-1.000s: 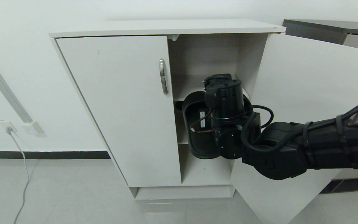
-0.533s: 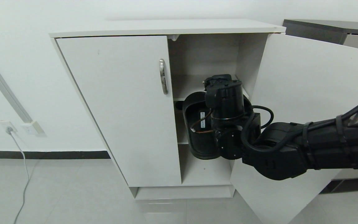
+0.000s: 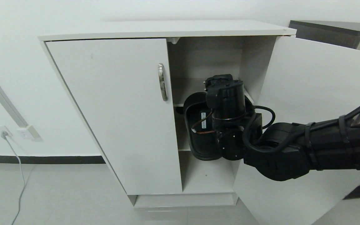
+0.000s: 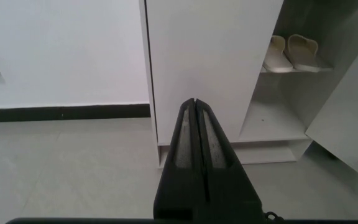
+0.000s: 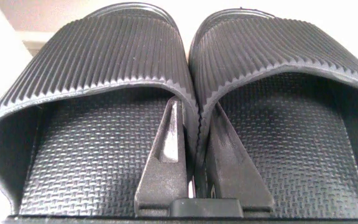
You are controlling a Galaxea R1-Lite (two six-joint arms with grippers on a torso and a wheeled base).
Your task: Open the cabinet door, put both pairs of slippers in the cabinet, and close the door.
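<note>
A grey cable (image 3: 21, 175) hangs from a wall socket (image 3: 1, 130), above a dark skirting strip (image 3: 42, 159).

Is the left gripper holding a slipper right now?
No, the left gripper is shut flat with nothing in it.

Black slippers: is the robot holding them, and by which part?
Yes. The right end effector pinches the black slippers by their two touching inner sides, one finger inside each slipper.

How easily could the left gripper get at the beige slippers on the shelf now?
Probably not easily for the left gripper: the right gripper, holding the black slippers, crowds the open half where the beige slippers lie.
</note>
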